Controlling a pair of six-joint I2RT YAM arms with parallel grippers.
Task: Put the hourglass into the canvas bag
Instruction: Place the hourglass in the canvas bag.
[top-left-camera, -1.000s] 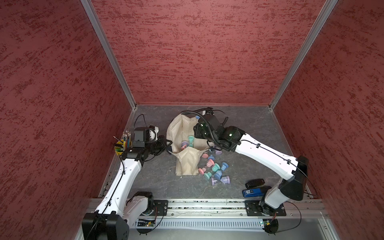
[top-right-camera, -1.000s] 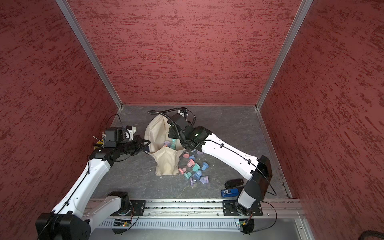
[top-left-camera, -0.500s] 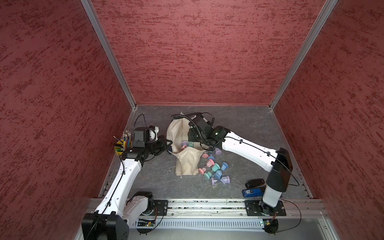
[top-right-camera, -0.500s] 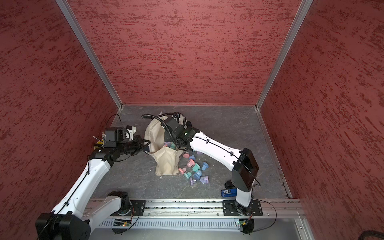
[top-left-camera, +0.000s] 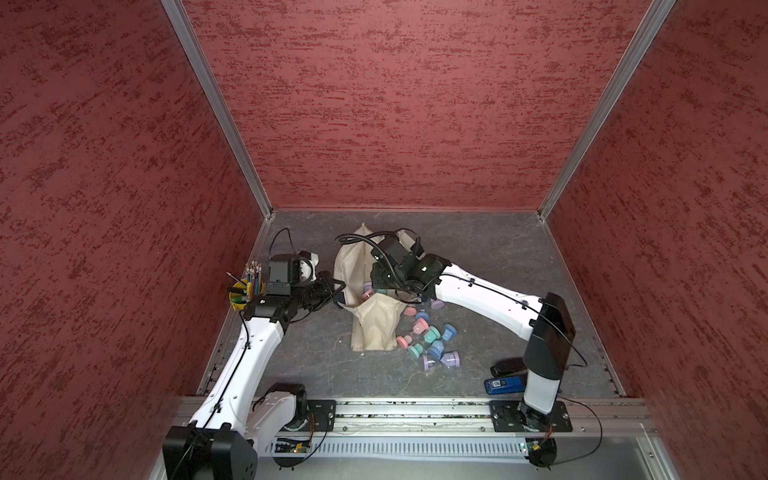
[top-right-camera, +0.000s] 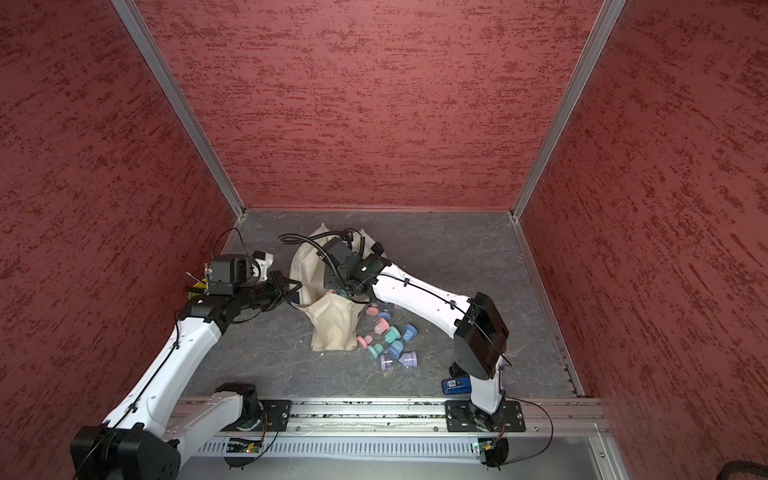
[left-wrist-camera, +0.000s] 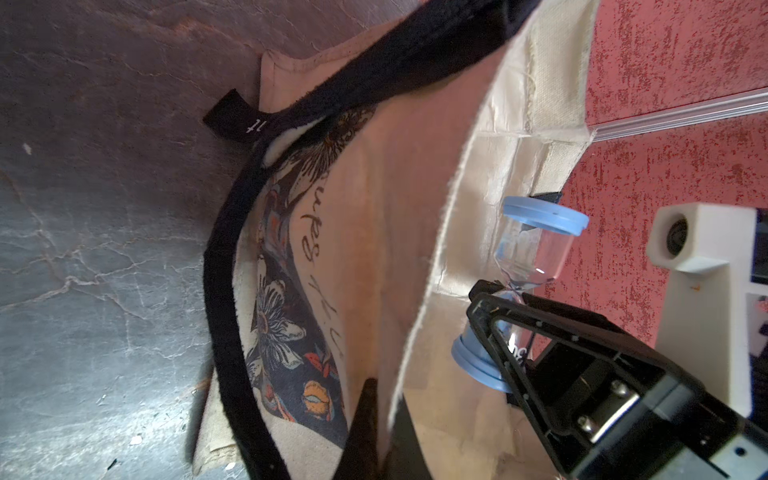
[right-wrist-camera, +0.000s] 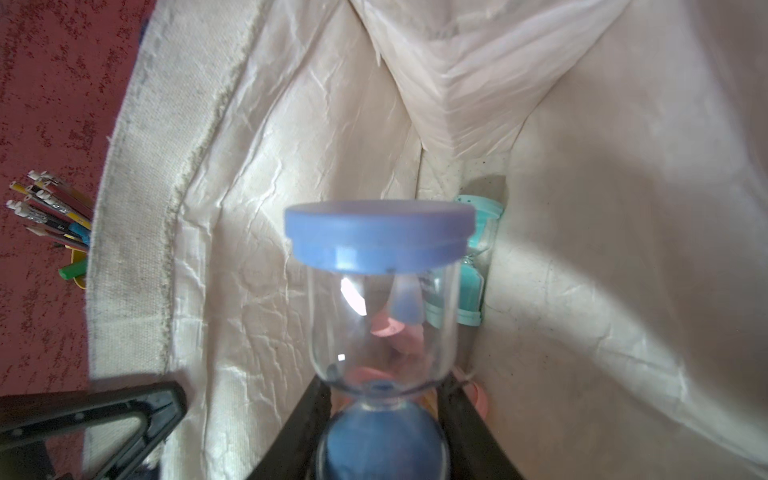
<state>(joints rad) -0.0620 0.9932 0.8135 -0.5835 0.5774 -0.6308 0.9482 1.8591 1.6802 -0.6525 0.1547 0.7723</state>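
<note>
Blue-capped hourglass (right-wrist-camera: 380, 237), which the right pincer (right-wrist-camera: 382, 395) is clamping at the waist, is pointing its long axis straight ahead into the canvas bag (right-wrist-camera: 582, 208), just inside the mouth that the closed left pincer (left-wrist-camera: 384, 428) is pinching open by the rim.

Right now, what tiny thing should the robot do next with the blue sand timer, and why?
Probably open the right gripper and let go. It grips the blue hourglass at the neck, inside the mouth of the canvas bag, which the left gripper holds open by the rim. A teal hourglass lies deeper in, so a drop here should land inside.
</note>
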